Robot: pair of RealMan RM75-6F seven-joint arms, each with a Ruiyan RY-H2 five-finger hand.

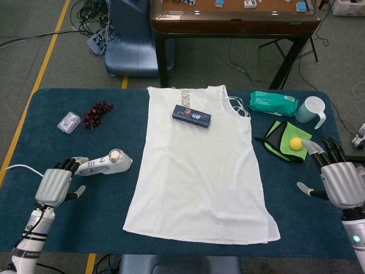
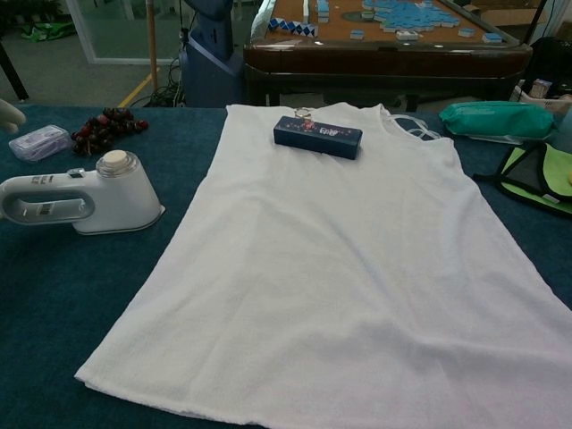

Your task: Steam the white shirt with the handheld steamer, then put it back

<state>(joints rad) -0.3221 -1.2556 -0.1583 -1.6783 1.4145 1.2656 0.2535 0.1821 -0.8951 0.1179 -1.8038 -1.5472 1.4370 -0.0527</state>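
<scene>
A white sleeveless shirt (image 1: 201,165) (image 2: 349,268) lies flat along the middle of the blue table. The white handheld steamer (image 1: 105,164) (image 2: 79,201) lies on its side left of the shirt, its cord running off to the left. My left hand (image 1: 55,185) hovers just left of the steamer's handle with fingers spread, holding nothing; only a fingertip (image 2: 9,114) of it shows at the chest view's left edge. My right hand (image 1: 339,180) hangs open near the table's right edge, right of the shirt.
A dark blue box (image 1: 191,116) (image 2: 318,136) rests on the shirt's collar. Cherries (image 1: 97,113) and a small clear packet (image 1: 68,122) lie at the back left. A green wipes pack (image 1: 274,103), a white jug (image 1: 312,110) and a green cloth (image 1: 281,142) with a yellow ball (image 1: 295,143) sit right.
</scene>
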